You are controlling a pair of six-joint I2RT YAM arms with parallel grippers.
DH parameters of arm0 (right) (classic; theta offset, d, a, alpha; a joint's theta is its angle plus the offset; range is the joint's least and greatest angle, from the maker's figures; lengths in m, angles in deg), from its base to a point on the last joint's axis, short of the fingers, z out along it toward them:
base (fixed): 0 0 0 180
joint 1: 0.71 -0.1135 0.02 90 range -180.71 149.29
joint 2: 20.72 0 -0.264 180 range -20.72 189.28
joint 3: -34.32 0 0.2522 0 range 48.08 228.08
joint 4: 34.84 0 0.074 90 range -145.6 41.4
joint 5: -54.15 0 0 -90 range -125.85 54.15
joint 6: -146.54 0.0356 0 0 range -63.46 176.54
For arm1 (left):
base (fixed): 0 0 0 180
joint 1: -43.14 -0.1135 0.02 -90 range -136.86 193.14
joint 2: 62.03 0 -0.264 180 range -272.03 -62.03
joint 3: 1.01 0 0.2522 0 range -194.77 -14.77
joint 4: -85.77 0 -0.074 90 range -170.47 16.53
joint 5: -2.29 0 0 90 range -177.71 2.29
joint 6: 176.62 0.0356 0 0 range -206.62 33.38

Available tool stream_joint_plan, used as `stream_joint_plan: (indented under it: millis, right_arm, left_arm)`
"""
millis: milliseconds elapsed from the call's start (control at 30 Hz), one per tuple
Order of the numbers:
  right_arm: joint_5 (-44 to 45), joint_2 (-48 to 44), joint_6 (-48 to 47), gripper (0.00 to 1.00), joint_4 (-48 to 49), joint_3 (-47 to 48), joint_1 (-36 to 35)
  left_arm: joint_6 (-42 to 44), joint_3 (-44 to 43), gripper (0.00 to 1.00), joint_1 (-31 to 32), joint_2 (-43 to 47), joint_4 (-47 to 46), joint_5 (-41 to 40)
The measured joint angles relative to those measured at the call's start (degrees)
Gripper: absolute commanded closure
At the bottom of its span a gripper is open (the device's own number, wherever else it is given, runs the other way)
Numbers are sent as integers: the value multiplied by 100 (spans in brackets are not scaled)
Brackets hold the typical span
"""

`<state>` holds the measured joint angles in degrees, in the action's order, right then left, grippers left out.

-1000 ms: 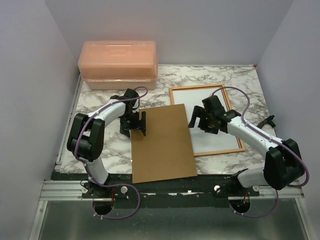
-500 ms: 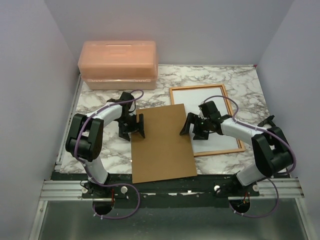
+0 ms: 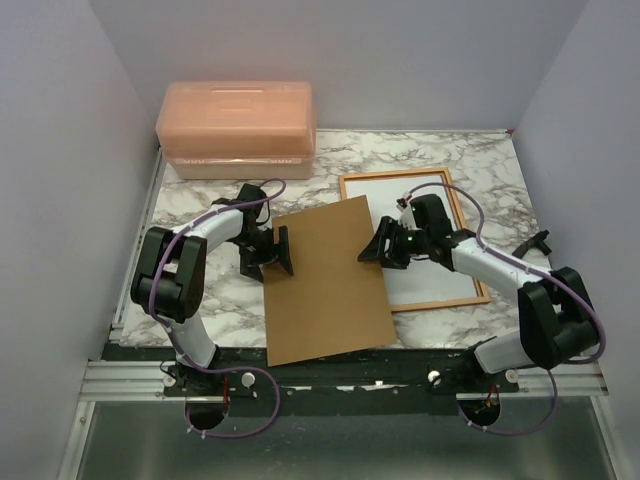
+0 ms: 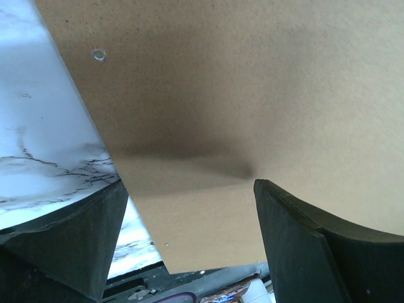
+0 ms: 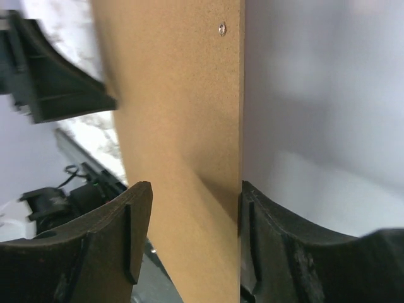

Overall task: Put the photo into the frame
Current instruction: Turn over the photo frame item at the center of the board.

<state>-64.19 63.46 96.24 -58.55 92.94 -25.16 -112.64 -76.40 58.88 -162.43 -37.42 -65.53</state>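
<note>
The left arm and the right arm are each built of white tubular links joined by bulky black joint housings. A thin purple cable loops loosely along each arm down to the aluminium rail, where the black bases are bolted. Farthest from that rail, the left gripper and the right gripper are matte black, with broad, wedge-shaped fingers.

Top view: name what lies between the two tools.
The brown backing board fills the gap between left tool and right tool; top view.
</note>
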Motion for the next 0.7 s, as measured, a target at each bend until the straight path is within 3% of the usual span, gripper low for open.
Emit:
stream_joint_plan:
  millis: [67,200,300,567,700]
  right_arm:
    - [-157,-201,107,54,35,42,37]
    - [-503,-409,369,82,179,271,-4]
    - [-479,-516,391,92,0,444,20]
    - [-15,-684,-48,100,-1453,1991,-96]
    - [424,-684,-341,100,-2240,2911,-125]
  left_arm:
    - [-17,0,18,2,0,-4,2]
    - [-59,0,18,20,2,-57,166]
    - [-85,17,18,20,46,-146,356]
    - [-127,20,17,264,826,-420,393]
    - [-175,-140,4,302,1585,-420,332]
